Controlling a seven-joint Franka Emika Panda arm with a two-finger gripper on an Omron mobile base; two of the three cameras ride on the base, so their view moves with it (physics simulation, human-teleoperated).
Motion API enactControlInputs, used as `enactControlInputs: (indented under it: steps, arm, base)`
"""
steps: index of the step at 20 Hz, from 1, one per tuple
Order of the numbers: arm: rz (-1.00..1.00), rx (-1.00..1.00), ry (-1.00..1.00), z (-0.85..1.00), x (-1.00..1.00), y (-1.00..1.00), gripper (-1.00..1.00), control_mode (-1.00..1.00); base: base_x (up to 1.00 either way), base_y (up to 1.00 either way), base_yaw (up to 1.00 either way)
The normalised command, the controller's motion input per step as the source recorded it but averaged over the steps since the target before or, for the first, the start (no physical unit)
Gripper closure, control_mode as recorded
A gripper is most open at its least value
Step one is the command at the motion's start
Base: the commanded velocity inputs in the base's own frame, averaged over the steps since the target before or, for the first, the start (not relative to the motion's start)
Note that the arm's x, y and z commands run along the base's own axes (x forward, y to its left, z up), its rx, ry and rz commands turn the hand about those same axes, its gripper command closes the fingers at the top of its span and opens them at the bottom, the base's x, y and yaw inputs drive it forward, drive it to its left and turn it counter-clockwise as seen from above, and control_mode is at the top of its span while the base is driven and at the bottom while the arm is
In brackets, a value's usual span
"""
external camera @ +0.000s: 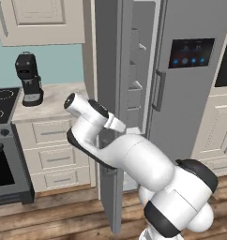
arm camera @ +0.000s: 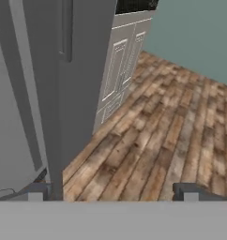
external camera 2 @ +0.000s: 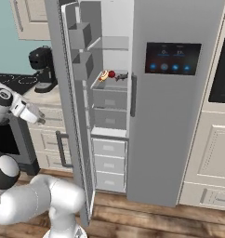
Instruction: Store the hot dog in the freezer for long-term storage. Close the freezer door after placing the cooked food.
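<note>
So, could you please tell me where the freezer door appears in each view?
Left base view: the freezer door stands edge-on at centre, from the top to the floor.
Right base view: left of centre, swung open, bins on its inner face.
Hand view: probably the close grey panel at the left.
Shared landmark: the white panelled cabinet.

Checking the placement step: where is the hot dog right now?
In the right base view the hot dog lies on a freezer shelf, left of a small red item, behind the open freezer door.
</note>
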Motion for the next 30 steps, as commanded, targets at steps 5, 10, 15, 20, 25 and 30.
enactControlInputs:
  steps: [5,10,15,20,25,30]
  arm:
    - [0.01,-0.12,-0.39,0.0,0.2,0.03,-1.0,-1.0]
    - [0.03,-0.09,-0.26,0.0,0.17,-0.05,-1.0,-1.0]
    - [0.01,0.0,0.0,0.0,0.15,-0.06,-1.0,-1.0]
    - [-0.06,0.0,0.0,0.0,0.6,0.0,-1.0,-1.0]
    - [0.0,0.0,0.0,0.0,0.84,0.0,-1.0,-1.0]
    - [0.0,0.0,0.0,0.0,0.44,0.0,-1.0,-1.0]
  base:
    - [0.0,0.0,0.0]
    - [0.0,0.0,0.0]
    - [0.0,0.0,0.0]
    - [0.0,0.0,0.0]
    - [0.0,0.0,0.0]
    - [0.0,0.0,0.0]
